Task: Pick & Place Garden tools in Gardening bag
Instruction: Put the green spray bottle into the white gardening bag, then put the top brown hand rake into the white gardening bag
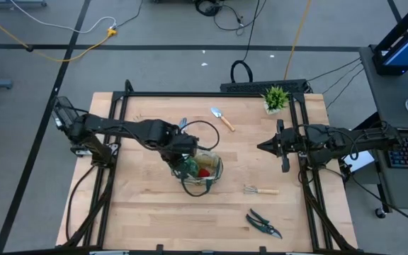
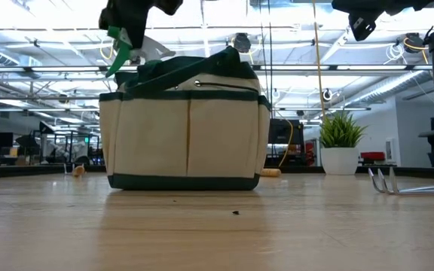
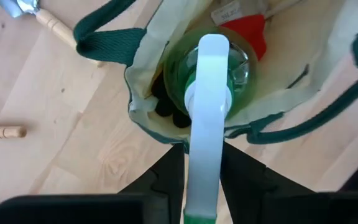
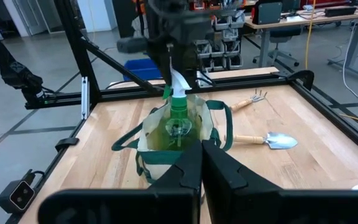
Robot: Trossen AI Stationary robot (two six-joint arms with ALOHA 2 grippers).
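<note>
While the light wooden counter (image 1: 147,205) sits in a black frame on a grey floor strewn with yellow and black cables, the low view looks into a big open workshop with ceiling lights and desks beyond. Small green potted plant in a white pot (image 1: 275,98) stands at the counter's far right corner.

Khaki fabric gardening bag with dark green trim and looped handles (image 2: 184,129) stands upright near the counter's middle, mouth open. Inside it: a green-and-white spray bottle (image 3: 211,93), upright in the opening, and a red item (image 3: 248,29) just beside the bottle; something black lies lower in the bag, cannot tell what.

Left tool (image 1: 184,164) is directly over the bag, fingers set around the bottle's white top, partly parted; cannot tell if it grips or is letting go. Right tool (image 1: 263,147) hangs above the counter's right side, well apart from the bag, fingers pressed together on nothing.

Loose on the counter: wooden-handled metal trowel (image 1: 222,117) behind the bag, small wooden-handled rake (image 1: 260,190) to its right, dark pruning shears (image 1: 263,224) near the front edge.
</note>
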